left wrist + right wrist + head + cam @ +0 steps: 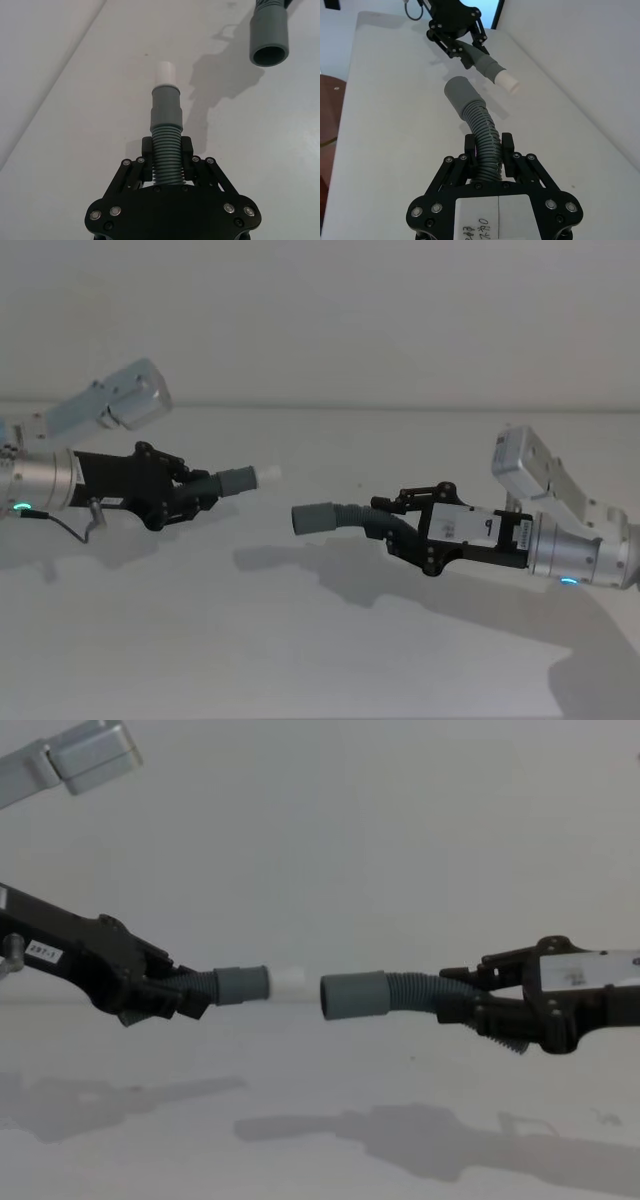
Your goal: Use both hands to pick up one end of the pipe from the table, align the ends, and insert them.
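Above the white desk (300, 660), left gripper (195, 492) clamps the white-tipped hose (236, 481); right gripper (392, 524) clamps the hollow-cuffed hose (322, 517), near but apart.

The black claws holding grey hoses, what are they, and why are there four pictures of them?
They are a robot's two arms, each ending in a gripper with two fingers. The left gripper is shut on a ribbed hose piece with a white tip; the right gripper is shut on the other hose piece, whose hollow cuff faces that tip across a gap. Both hang above the white table. One picture is from a camera on the robot's head, one from each wrist looking along the fingers, and one from the chest, seeing the hoses side-on.
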